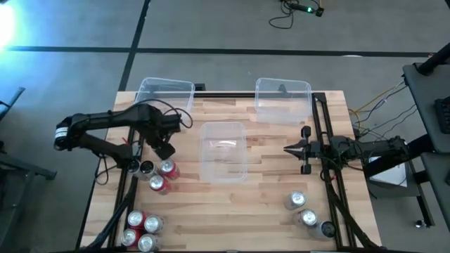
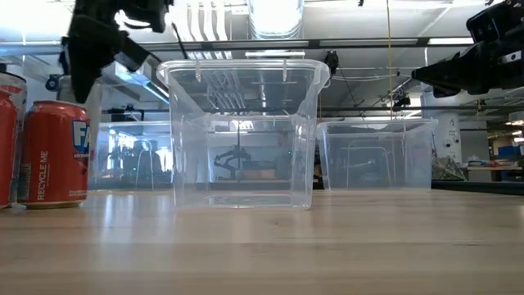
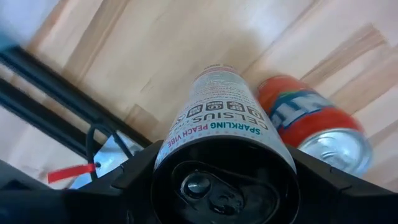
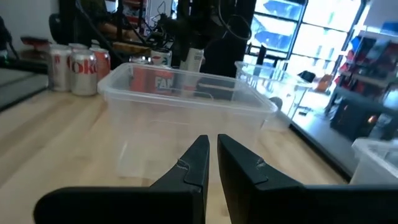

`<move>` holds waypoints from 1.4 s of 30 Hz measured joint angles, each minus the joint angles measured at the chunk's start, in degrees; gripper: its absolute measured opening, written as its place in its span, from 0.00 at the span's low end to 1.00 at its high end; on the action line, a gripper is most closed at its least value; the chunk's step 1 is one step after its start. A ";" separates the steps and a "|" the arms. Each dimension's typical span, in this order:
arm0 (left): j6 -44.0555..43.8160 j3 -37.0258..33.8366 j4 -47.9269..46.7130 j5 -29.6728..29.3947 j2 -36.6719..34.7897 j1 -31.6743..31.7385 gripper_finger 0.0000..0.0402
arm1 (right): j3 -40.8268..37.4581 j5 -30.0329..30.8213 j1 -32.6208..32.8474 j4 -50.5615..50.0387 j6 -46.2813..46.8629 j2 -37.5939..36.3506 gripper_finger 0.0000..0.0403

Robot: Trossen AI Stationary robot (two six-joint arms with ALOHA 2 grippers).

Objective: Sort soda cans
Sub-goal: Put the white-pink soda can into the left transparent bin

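Gripping a slim white can (image 3: 224,118) round its smooth metal wall, the left tool (image 1: 166,149) hangs above the left side of the pale wooden plank table (image 1: 267,190). The can's black top with its pull tab faces the wrist camera, and its long axis runs straight away from the tool toward the boards below, its printed side showing pink and teal lettering. Just beside it, under the tool, stands an orange-red can (image 3: 311,124) with a shiny silver top, upright on the planks. Close to the tool on the table sit one more red can (image 1: 163,176) and a dark one (image 1: 146,167); a cluster of red and silver cans (image 1: 143,229) stands nearer the table's front edge. Three clear, thin-walled rectangular plastic bins (image 1: 223,151) lie between the two arms. The right tool (image 1: 290,149) waits at the table's right side, its two dark pointed fingers (image 4: 189,165) closed together on nothing, aimed at the middle bin; silver cans (image 1: 300,208) stand nearby.
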 joint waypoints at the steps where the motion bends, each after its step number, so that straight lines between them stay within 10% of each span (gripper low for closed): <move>1: -0.53 -1.12 0.66 0.00 -0.97 0.02 0.62 | 0.00 -0.02 0.00 0.00 -0.25 0.00 0.07; 10: -2.75 -6.51 3.40 0.15 -5.31 0.02 0.65 | -0.02 -0.63 0.02 0.45 23.02 0.02 0.07; 22: -2.27 -6.81 3.65 0.67 -3.88 0.00 0.74 | 0.00 1.25 0.00 8.14 25.68 1.00 0.09; 42: 3.58 1.11 2.29 0.52 -3.90 0.00 0.75 | 13.81 8.46 0.00 17.97 16.78 29.90 0.72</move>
